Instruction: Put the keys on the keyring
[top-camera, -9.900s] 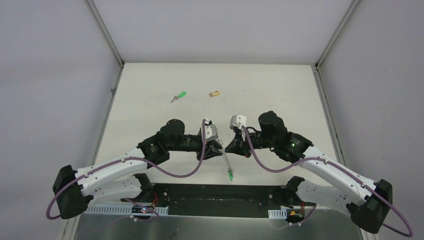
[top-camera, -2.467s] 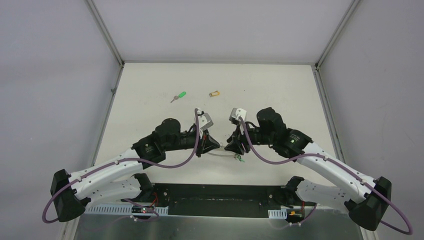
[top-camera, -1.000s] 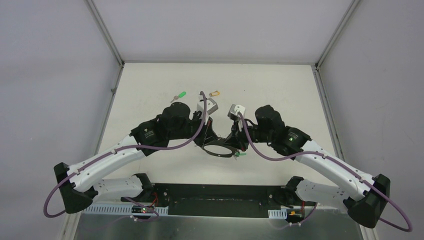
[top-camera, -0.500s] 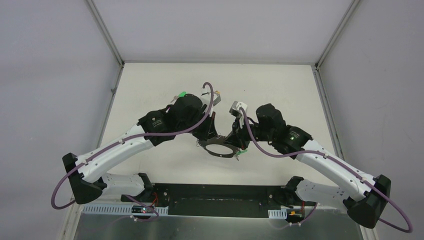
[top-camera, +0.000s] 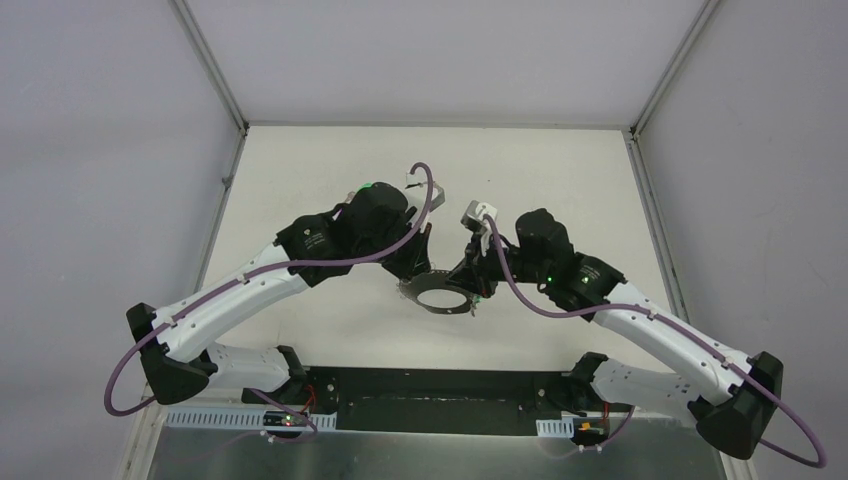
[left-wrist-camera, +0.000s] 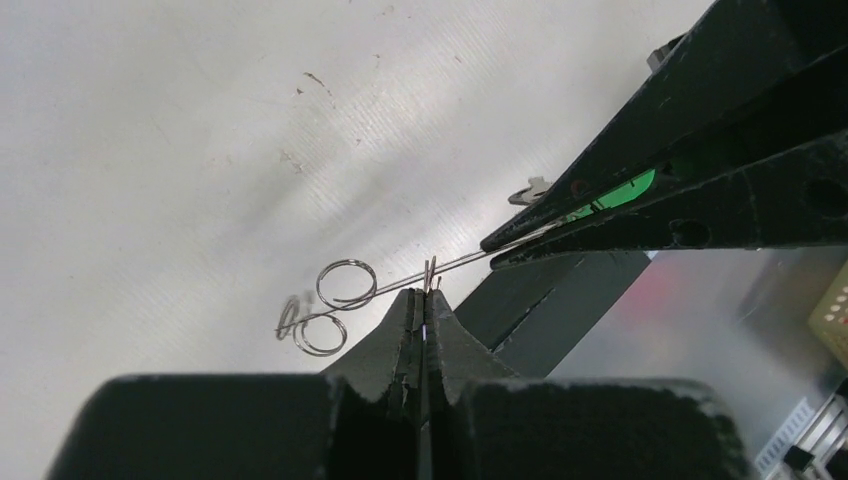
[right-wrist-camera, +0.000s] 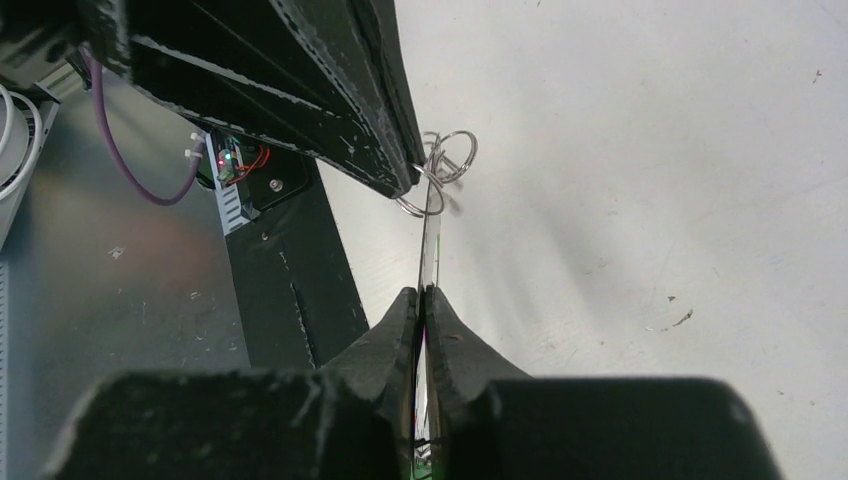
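My left gripper (left-wrist-camera: 424, 295) is clamped shut on the keyring (left-wrist-camera: 460, 263) wire. My right gripper (right-wrist-camera: 424, 293) pinches the opposite side, apparently beside a green tag (left-wrist-camera: 622, 188). I should hold the loop steady above the counter (top-camera: 560, 180); the loose green key (top-camera: 370, 186) lies beyond.

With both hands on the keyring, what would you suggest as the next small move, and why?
I would probably have the right hand ease open and let go of the keyring while the left hand holds it. Both hands are shut on the keyring, so neither is free, and a loose green key lies on the table, not yet on the ring.
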